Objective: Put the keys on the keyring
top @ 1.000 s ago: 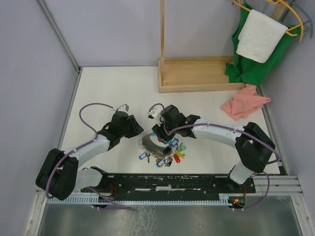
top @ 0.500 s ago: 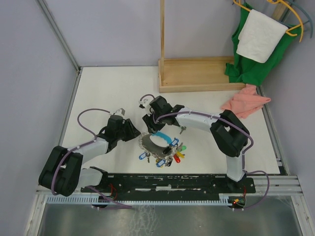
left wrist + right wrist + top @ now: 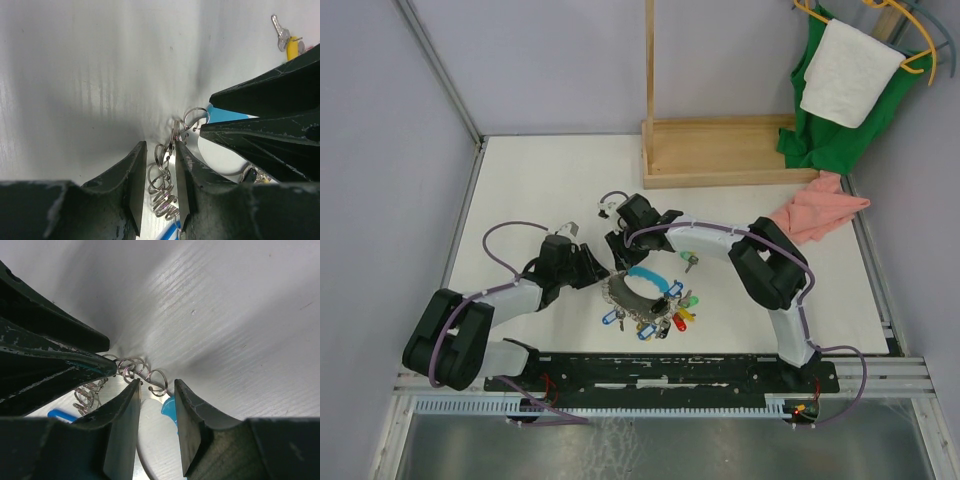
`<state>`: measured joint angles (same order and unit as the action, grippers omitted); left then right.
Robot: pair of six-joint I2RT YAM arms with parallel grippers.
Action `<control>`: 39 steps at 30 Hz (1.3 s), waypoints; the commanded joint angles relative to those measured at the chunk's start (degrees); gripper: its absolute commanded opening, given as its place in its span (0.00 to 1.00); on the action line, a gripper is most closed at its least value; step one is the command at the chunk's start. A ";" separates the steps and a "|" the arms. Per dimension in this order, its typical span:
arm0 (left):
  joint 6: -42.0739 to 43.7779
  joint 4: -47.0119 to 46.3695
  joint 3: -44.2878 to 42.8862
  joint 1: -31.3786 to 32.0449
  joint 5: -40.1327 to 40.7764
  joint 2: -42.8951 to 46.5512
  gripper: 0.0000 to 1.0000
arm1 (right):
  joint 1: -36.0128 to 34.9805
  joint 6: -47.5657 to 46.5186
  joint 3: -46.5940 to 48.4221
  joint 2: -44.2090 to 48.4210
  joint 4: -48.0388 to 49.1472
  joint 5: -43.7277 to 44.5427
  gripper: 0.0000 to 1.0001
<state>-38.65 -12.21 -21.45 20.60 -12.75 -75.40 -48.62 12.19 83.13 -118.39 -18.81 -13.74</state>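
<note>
I am swinging my right pincer (image 3: 156, 385) left along the keyring (image 3: 642, 272), jaws part-open and narrowing round one of its loops. My left pincer (image 3: 160, 147) is straddling more loops; I cannot tell whether it is gripping them.

This is a robotics lab, a small test cell built for recording. A white table (image 3: 550, 190) is boxed in on the left, right and far sides by plain grey panels (image 3: 380, 150) held in a bare metal frame (image 3: 440, 70). Two robot arms, left (image 3: 500, 300) and right (image 3: 720, 240), are bolted to a black plate (image 3: 660, 368) along the near edge, with a slotted cable duct (image 3: 620, 408) just in front of it. The rest looks like practice props: a wooden stand (image 3: 720, 160) at the far side, and far right, hangers (image 3: 920, 40) with a white towel (image 3: 845, 75) and a green cloth (image 3: 820, 140), and a pink cloth (image 3: 815, 212) lying on the table.
</note>
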 commanded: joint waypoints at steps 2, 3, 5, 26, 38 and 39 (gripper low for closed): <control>2.32 -2.94 0.41 -0.20 -2.01 -0.40 0.36 | 0.26 1.43 2.69 -1.02 0.48 -2.24 0.39; 2.27 -3.07 0.49 -0.21 -2.06 -0.57 0.36 | 0.28 1.55 2.65 -1.05 0.48 -2.42 0.38; 2.06 -3.60 0.65 -0.25 -2.46 -0.98 0.36 | 0.28 1.54 2.80 -1.32 0.16 -2.96 0.35; 0.42 -5.68 0.97 -0.20 -4.92 -3.70 0.32 | 0.36 0.97 3.17 -1.93 -0.04 -4.36 0.21; 2.18 -1.92 -0.67 -0.31 -3.27 1.03 0.33 | 0.69 -5.76 1.11 5.56 -2.81 -2.50 0.01; 2.80 -1.49 -0.96 -0.28 -3.09 2.08 0.33 | 0.76 -6.64 1.30 6.26 -3.94 -2.30 0.01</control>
<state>-38.65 -15.14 -20.95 20.60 -16.75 -77.19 -48.27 9.82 83.81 -118.41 -21.06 -17.21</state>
